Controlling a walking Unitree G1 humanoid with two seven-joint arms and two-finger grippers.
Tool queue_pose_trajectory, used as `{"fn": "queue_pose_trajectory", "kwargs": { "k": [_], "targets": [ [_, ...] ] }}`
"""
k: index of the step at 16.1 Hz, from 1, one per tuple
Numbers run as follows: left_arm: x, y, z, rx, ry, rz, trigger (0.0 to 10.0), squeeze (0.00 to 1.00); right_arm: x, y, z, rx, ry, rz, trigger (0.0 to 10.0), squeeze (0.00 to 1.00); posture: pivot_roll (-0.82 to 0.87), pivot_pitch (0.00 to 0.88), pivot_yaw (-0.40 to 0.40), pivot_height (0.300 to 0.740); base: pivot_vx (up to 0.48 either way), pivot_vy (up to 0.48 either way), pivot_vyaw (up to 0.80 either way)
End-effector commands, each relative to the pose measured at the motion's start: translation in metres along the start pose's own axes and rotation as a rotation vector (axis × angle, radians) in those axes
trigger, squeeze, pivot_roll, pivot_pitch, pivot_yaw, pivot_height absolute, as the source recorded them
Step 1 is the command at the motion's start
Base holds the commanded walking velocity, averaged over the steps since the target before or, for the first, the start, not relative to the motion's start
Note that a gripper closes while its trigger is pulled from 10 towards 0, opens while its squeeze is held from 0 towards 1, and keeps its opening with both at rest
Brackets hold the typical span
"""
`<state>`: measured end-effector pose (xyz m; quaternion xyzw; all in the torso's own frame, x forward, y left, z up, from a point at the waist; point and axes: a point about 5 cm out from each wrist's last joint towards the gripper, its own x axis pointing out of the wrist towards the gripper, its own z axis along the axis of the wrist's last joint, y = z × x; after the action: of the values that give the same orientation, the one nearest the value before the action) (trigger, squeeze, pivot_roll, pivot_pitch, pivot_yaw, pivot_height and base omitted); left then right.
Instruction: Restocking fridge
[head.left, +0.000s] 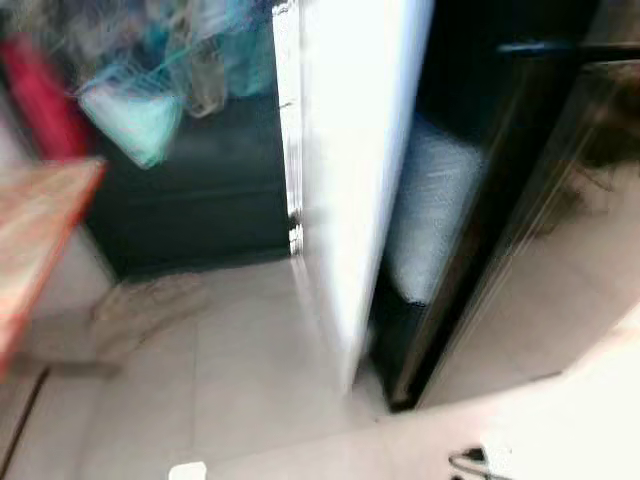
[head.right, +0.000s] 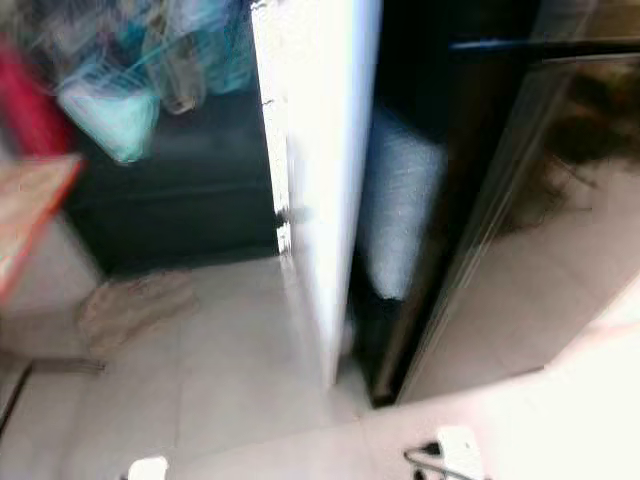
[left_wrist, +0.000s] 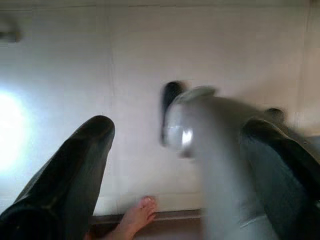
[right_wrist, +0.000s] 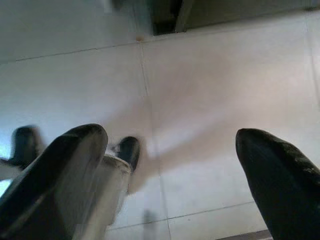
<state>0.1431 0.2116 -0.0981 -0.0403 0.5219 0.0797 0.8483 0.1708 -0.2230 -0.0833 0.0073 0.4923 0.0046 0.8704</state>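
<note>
Heavily blurred head views. Fridge (head.left: 520, 200) at right, dark-bodied, a flat white panel standing beside it; a pale, fuzzy shape (head.left: 432, 210) inside the gap, too smeared to identify. Glossy dark front panel (head.right: 540, 200) cut off by the right edge, carrying reflections. At left, a corner of a reddish wooden worktop (head.left: 40, 230), cropped; behind it a dark cabinet (head.left: 200, 200) with teal and pale items (head.left: 135, 115) hanging above, indistinct. Crumpled cloth (head.left: 150, 300) on the tiled floor (head.left: 230, 380).

Left gripper (left_wrist: 182, 165) spread open, holding nothing, fingers (left_wrist: 75, 170) over pale tiles, a bare foot (left_wrist: 137, 217) beyond. Right gripper (right_wrist: 172, 175) likewise open and empty, aimed at the floor.
</note>
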Motion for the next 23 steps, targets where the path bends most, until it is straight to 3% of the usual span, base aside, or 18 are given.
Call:
{"fn": "queue_pose_trajectory", "kwargs": {
  "k": [1,3,6,10,23],
  "targets": [
    [-0.002,0.006,-0.01,0.016,0.03,0.016,10.0,0.0,0.0,0.001,-0.004,0.006,0.002,0.006,10.0,0.0,0.05,0.027,-0.043,0.74,0.0,0.322,0.0],
    [-0.004,0.018,-0.017,-0.064,0.014,0.066,10.0,0.0,0.001,0.014,-0.014,-0.064,0.049,0.066,10.0,0.0,0.13,0.032,-0.086,0.74,0.0,0.0,0.0],
    [-0.005,0.02,-0.022,-0.094,0.03,0.083,10.0,0.0,0.0,0.017,-0.013,-0.132,0.012,0.092,10.0,0.0,0.13,0.007,-0.046,0.74,0.0,0.0,0.15],
    [-0.004,0.013,-0.02,-0.038,0.016,0.046,10.0,0.0,-0.001,0.008,-0.011,-0.099,-0.006,0.067,10.0,0.0,0.08,0.008,-0.022,0.74,0.0,0.0,0.4],
    [-0.008,0.016,-0.033,-0.038,0.001,0.034,10.0,0.0,-0.005,0.005,-0.027,-0.15,0.029,0.088,10.0,0.0,0.09,0.0,-0.014,0.74,0.0,0.0,0.8]
  ]
}}
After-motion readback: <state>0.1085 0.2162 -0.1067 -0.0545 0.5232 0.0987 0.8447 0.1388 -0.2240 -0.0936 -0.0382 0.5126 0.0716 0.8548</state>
